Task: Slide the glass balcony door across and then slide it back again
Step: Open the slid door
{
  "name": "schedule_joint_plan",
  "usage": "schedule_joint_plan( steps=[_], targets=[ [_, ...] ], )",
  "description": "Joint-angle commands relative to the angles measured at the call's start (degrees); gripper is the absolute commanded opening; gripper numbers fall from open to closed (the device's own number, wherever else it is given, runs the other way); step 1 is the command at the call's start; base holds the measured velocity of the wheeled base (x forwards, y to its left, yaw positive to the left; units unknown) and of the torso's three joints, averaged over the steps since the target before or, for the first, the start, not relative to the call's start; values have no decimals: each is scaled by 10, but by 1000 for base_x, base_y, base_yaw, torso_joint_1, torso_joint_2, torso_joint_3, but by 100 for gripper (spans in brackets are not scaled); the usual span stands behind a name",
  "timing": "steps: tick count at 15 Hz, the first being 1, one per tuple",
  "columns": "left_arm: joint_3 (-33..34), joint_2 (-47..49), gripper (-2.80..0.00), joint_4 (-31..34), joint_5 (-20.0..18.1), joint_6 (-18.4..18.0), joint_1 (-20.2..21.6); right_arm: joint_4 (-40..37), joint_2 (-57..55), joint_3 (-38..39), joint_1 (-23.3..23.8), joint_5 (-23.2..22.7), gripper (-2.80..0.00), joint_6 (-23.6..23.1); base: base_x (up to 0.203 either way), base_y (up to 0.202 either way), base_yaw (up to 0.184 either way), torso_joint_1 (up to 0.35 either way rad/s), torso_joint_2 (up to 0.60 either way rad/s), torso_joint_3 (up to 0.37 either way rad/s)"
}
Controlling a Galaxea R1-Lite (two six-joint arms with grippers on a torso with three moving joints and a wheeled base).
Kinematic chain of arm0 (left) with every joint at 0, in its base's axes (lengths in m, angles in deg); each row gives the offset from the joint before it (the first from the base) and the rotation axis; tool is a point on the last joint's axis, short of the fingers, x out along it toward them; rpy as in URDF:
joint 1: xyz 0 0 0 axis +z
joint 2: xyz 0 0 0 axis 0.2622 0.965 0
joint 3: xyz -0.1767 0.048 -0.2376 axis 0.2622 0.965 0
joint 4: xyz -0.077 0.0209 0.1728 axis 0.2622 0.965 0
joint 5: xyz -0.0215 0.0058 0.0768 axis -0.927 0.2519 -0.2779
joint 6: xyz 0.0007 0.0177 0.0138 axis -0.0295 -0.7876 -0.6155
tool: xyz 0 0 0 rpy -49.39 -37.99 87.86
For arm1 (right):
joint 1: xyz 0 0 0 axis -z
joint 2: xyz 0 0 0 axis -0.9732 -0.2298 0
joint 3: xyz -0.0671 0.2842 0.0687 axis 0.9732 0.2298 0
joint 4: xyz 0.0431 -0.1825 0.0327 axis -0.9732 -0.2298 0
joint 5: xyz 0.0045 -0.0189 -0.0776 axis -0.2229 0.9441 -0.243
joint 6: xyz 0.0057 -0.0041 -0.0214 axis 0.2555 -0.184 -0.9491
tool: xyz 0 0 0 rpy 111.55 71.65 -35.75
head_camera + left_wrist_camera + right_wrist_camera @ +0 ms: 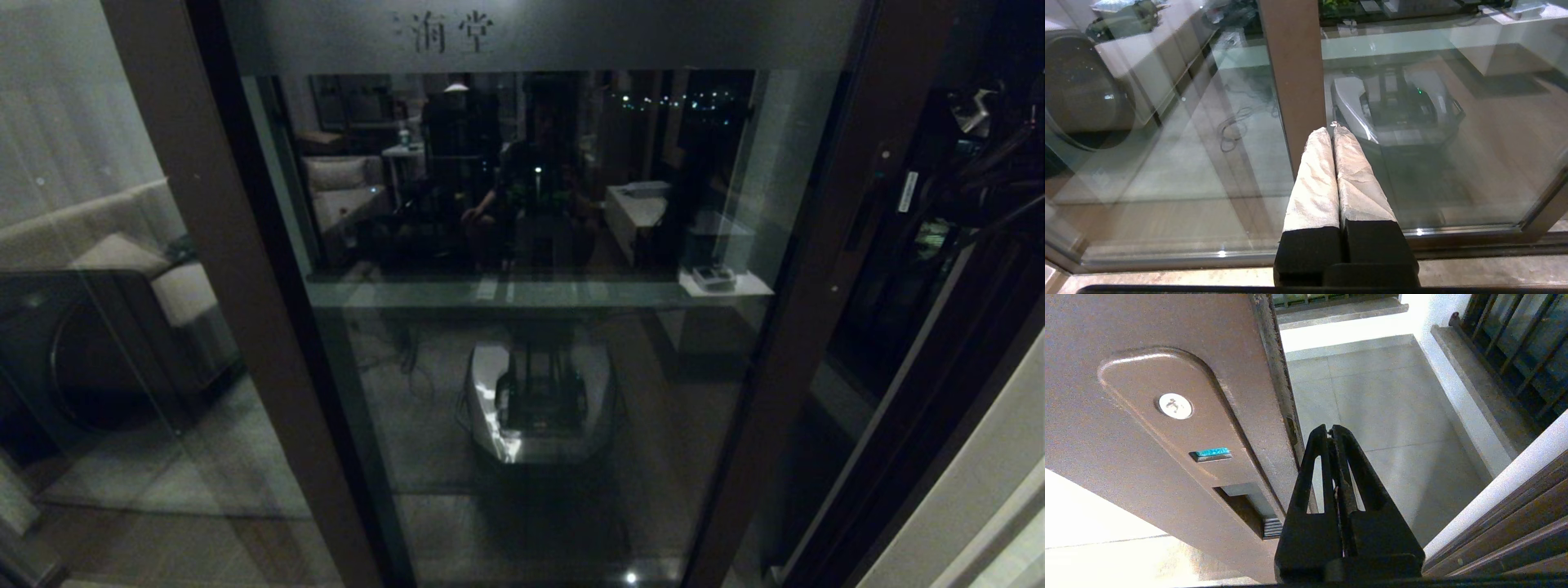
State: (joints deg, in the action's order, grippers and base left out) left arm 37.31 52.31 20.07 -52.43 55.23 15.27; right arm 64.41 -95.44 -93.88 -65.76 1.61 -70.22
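Note:
The glass balcony door (531, 367) fills the middle of the head view, with a dark brown frame and a frosted band with characters (453, 34) across its top. Its right stile (816, 269) borders a dark gap. My right gripper (1329, 430) is shut and empty. It hovers just past the stile's edge, beside the brown handle plate (1167, 416) with its recessed slot (1241, 502). My left gripper (1331, 130) has cloth-wrapped fingers; it is shut on nothing and points at a brown upright (1294, 73) between two panes.
To the left, a fixed glass panel (106, 269) shows a sofa and a round dark object (82, 359). Beyond the door edge lie a tiled balcony floor (1392, 404) and a barred window (1515, 347). A brown frame (1515, 522) stands close on the right. A floor track (1453, 245) runs below the glass.

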Motion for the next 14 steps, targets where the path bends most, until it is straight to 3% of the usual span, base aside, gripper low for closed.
schedule_joint_plan(
  steps=[1,14],
  targets=[
    [0,0,-280,1,0,0,0,0,-4,0,-3,-9,-280,1,0,0,0,0,0,0],
    [0,0,-280,0,0,0,0,5,-11,-5,-25,-9,-280,2,0,0,0,0,0,0]
  ],
)
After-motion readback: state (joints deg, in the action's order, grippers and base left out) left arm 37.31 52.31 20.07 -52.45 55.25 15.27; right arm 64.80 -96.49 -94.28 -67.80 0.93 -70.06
